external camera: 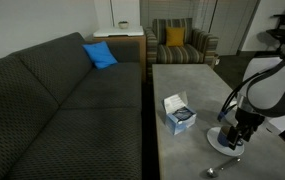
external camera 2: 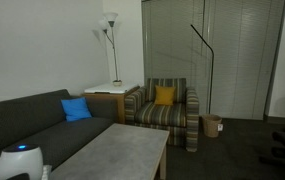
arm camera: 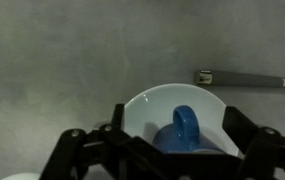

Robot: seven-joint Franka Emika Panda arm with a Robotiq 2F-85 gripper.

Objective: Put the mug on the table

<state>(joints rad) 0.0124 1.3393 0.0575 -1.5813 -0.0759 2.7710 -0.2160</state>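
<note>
In the wrist view the dark blue mug (arm camera: 185, 135) sits on a white round plate (arm camera: 147, 105) with its handle towards the camera. My gripper (arm camera: 175, 125) is open and low over the plate, one finger on each side of the mug with white plate showing between them. In an exterior view the gripper (external camera: 234, 138) hangs over the plate (external camera: 218, 143) near the front of the grey mottled table (external camera: 182, 80), and partly hides the mug. The table also shows in an exterior view (external camera 2: 112, 155).
A tissue box (external camera: 178, 113) stands on the table beside the plate. A metal utensil (arm camera: 242, 78) lies just past the plate, and also shows in an exterior view (external camera: 222, 168). A dark sofa (external camera: 52, 100) with a blue cushion (external camera: 100, 55) runs alongside; a striped armchair (external camera: 182, 42) stands beyond.
</note>
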